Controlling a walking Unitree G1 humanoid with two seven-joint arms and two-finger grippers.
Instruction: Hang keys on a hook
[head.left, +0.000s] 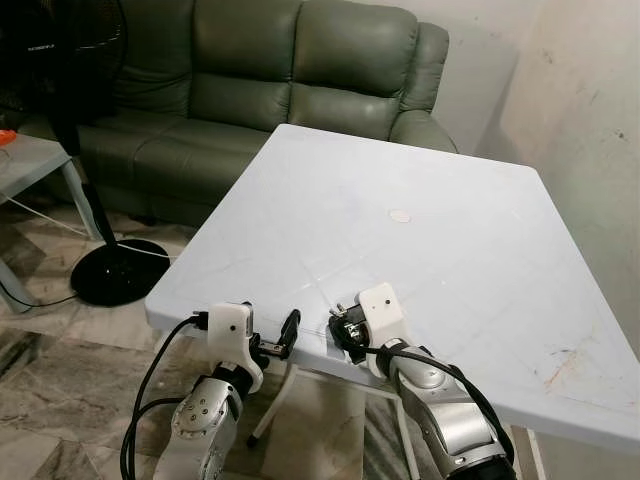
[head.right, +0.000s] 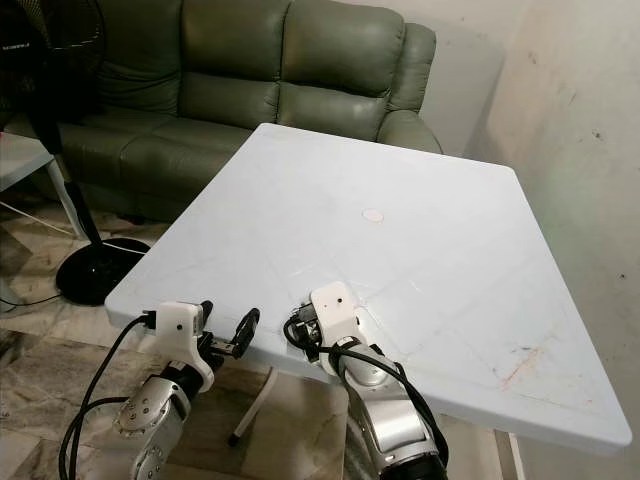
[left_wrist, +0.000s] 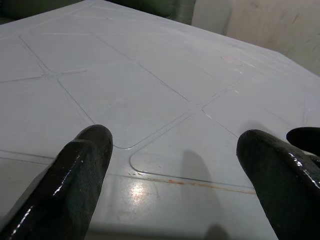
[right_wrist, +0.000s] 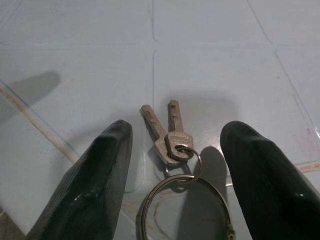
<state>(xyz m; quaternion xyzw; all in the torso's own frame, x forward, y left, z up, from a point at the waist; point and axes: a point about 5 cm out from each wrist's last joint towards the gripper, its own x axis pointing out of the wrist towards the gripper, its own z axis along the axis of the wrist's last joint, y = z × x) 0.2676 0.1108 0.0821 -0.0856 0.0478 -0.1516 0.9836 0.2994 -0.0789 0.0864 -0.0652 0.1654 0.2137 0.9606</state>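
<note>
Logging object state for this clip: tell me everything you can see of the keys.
The keys are two small, dull metal keys, worn-looking, threaded on a small split ring that links to a larger metal ring. They lie flat on the white plastic table near its front edge, blades fanned apart and pointing away from the right gripper. Its black fingers are open, one to each side of the keys, not touching them. Nothing else touches the keys.

Keys (right_wrist: 167, 137) and ring (right_wrist: 185, 210) lie on white table (head.left: 450, 230).
</note>
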